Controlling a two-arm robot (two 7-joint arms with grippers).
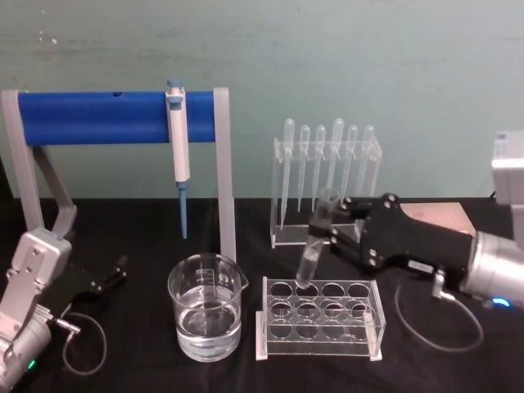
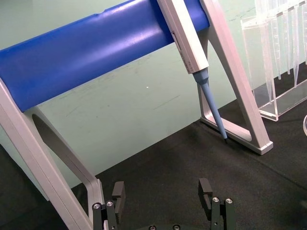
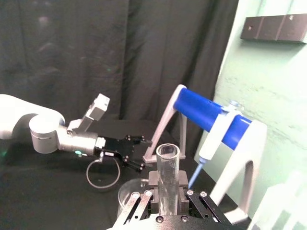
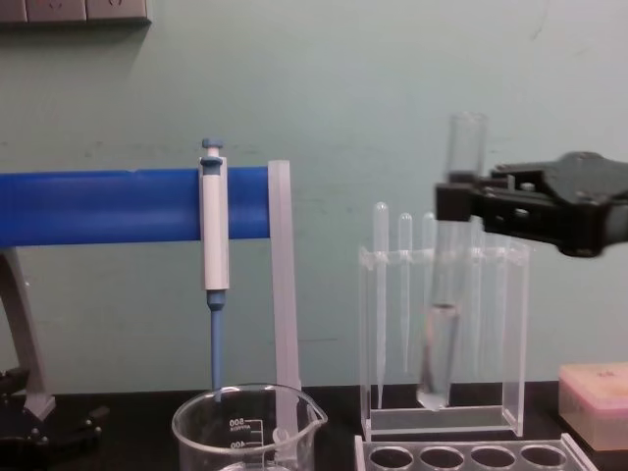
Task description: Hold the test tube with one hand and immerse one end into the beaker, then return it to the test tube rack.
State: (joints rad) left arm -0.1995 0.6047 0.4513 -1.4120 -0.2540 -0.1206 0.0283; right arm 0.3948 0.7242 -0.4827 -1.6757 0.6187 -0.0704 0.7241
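Black cloth is spread over the table (image 1: 147, 368), and at its far left a stand (image 1: 98, 117) with a thick blue crossbar on grey legs is set up against the pale green wall. A blue-and-white pipettor (image 1: 178, 147) is hung from that bar, tip down. To the right of the stand a clear acrylic holder (image 1: 327, 188) is placed, in which thin pipettes (image 1: 337, 135) are lined up with their bulbs on top. In front of the holder the clear test tube rack (image 1: 321, 350) is laid, its round holes open upward. The right gripper (image 1: 322, 225) is reached in from the right edge over the rack's rear row, and its fingers are closed around the test tube (image 1: 309, 260) a little below the open rim. The tube is held nearly upright, slightly tilted; in the chest view its round end (image 4: 444, 363) is seen above the rack top, apart from it. The beaker (image 1: 206, 307), partly filled with clear liquid, is stood just left of the rack, near the stand's right leg. The left gripper (image 2: 162, 191) is rested low at the table's left, fingers spread with nothing between them.
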